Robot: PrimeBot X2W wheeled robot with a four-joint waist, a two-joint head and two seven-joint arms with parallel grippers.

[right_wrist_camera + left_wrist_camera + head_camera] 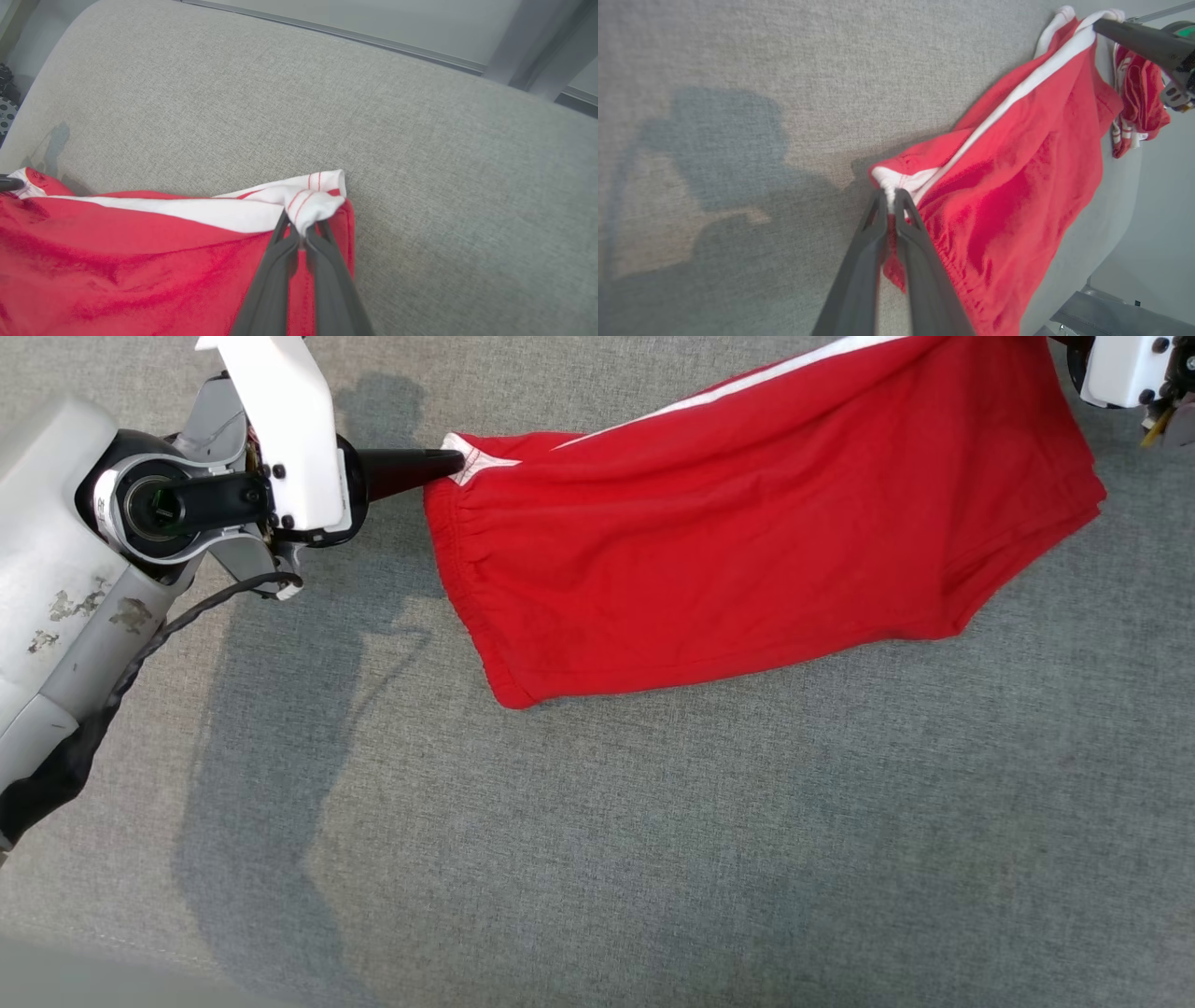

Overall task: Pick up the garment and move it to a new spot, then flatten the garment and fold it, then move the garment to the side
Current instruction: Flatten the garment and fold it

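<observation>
Red shorts, head view: the shorts (738, 551) hang stretched across the upper half of the frame, with the waistband (464, 569) to the left and the leg hems to the upper right. Below them is a grey fabric pad (597, 859). The lower edge sags toward the pad; whether it touches I cannot tell.
Left gripper, head view: the left gripper (456, 465) has its dark fingers pressed together on the white-trimmed top corner of the waistband.
Right arm, head view: a white housing (1120, 369) sits at the top right corner, just beside the hem end.
Left wrist view: the jaws are closed on the waistband corner, where the white stripe (1017, 88) starts. The stripe runs taut to the right gripper (1106, 25), which pinches its far end.
Right wrist view: the jaws are closed on a bunched white hem corner with thin red lines. Red cloth falls away to the lower left, and the grey pad lies beyond.
Step in hand: likely the carry to a new spot. The shorts are lifted by their striped side and pulled straight, ready to be laid flat.
Next move: probably lower both ends together with the stripe held taut. That way the hanging edge lands first and the cloth rolls out without a crease. Let go only once it lies on the pad.
</observation>
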